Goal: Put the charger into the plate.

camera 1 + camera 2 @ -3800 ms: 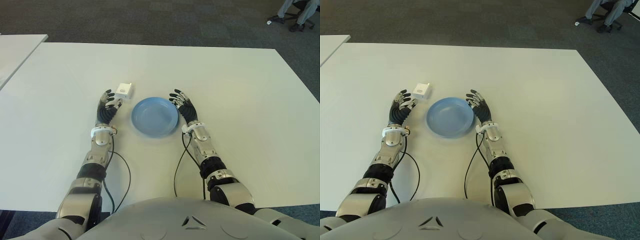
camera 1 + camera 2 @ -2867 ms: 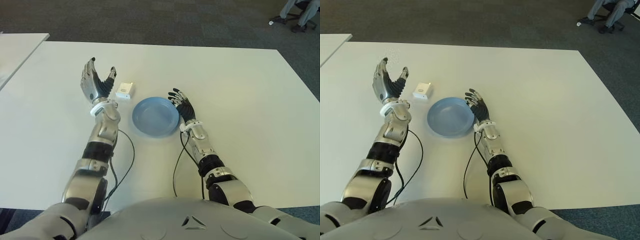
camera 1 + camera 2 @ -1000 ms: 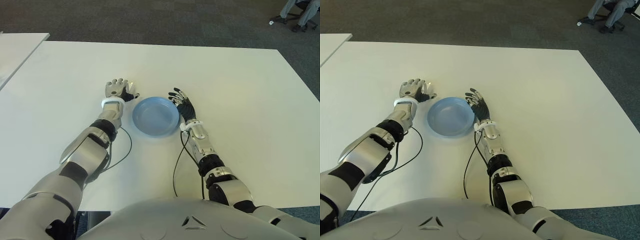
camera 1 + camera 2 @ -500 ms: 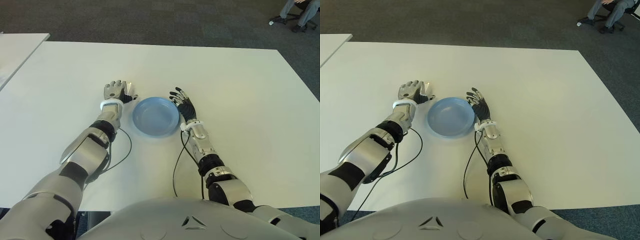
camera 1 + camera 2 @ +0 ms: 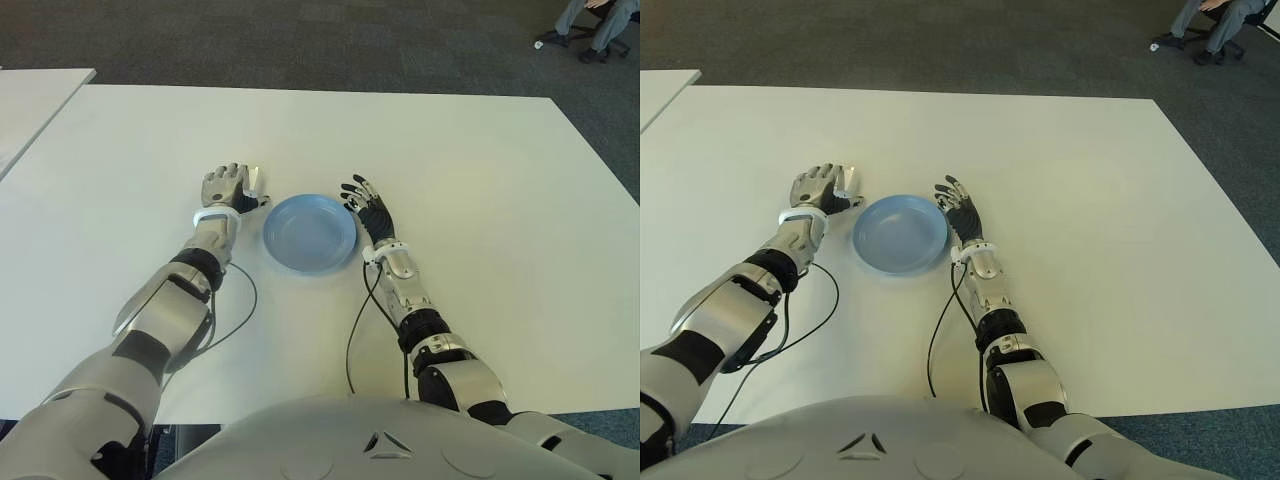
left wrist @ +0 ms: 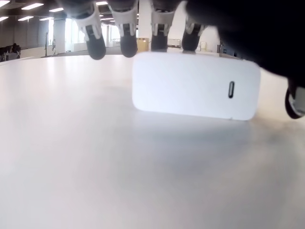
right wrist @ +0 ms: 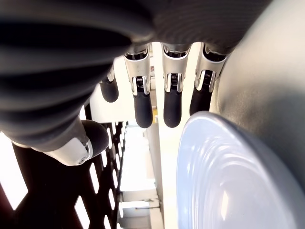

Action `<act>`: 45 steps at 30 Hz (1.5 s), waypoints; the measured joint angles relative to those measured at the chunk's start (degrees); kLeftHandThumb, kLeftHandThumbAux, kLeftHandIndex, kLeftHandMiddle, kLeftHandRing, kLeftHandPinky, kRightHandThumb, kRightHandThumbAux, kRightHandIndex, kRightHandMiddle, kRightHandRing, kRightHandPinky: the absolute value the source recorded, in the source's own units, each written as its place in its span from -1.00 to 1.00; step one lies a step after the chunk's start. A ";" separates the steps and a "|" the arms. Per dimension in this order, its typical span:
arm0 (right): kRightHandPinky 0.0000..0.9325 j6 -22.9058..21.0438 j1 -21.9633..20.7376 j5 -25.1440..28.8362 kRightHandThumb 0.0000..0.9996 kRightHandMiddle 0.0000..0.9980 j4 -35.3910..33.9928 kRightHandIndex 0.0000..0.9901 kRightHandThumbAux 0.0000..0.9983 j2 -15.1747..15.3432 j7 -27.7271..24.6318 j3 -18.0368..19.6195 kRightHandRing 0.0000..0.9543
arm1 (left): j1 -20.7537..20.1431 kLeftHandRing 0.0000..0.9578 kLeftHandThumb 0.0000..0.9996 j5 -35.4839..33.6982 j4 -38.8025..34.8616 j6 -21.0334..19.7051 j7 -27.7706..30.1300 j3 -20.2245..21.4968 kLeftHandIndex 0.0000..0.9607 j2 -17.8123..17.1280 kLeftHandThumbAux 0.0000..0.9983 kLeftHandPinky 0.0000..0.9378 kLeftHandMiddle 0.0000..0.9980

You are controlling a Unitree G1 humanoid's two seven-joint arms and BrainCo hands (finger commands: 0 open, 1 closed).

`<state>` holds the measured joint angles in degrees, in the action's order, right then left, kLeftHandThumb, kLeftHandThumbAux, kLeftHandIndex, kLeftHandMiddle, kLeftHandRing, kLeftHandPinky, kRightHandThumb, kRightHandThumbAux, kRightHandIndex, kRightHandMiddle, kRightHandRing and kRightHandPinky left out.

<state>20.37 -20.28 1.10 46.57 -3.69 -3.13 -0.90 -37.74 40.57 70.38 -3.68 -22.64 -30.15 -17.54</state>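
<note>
Left robot hand [image 5: 226,186] palm-down over charger [image 6: 195,86]

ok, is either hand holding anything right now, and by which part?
The left hand has its fingers over the top of the charger, which sits on the table; full grip unclear. The right hand holds nothing.

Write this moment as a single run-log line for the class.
left robot hand: over charger, fingertips at its top edge, grasp unconfirmed | plate: empty | right robot hand: open, beside plate's right rim | table
</note>
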 measured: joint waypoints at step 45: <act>-0.53 0.66 0.16 -0.09 -1.00 -0.47 0.16 -0.78 0.08 1.04 -0.76 1.17 -0.49 | 5.18 -0.06 -0.57 4.89 0.32 15.41 -14.52 -8.92 -0.46 -8.86 0.02 -0.05 -0.05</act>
<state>21.03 -20.12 1.02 46.72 -2.66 -3.89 0.27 -32.56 45.46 70.70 11.73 -37.16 -39.06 -26.40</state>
